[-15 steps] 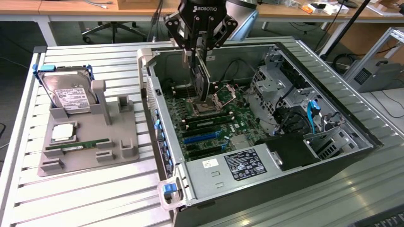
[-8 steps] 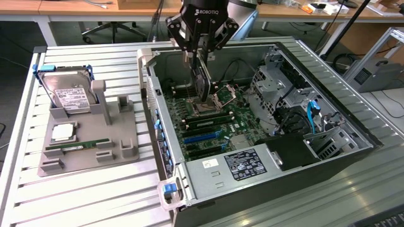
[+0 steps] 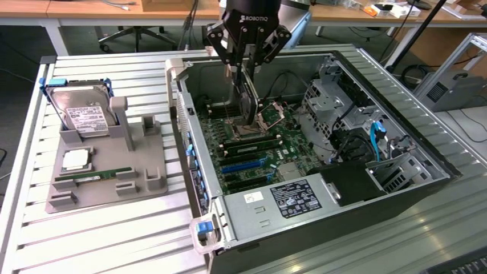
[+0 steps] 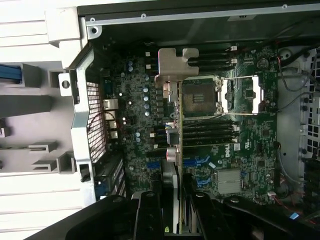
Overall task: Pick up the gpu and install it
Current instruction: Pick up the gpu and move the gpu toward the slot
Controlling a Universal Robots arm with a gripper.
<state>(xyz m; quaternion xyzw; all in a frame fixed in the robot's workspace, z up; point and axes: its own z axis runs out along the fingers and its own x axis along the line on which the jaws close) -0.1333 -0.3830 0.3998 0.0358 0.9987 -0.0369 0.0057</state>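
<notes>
Holding the gpu edge-on, my gripper is partway closed on the card, above the motherboard inside the open case. If I descend tilted or beside the slot, I judge it could jam or scrape components. The wrist view lines its bracket against the board; the exterior view reveals its height.

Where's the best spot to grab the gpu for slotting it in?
Its upper edge, from straight above, pinching the flat faces, as the hand does now. The gpu hangs on edge over the motherboard, leaving its lower edge and bracket free.
</notes>
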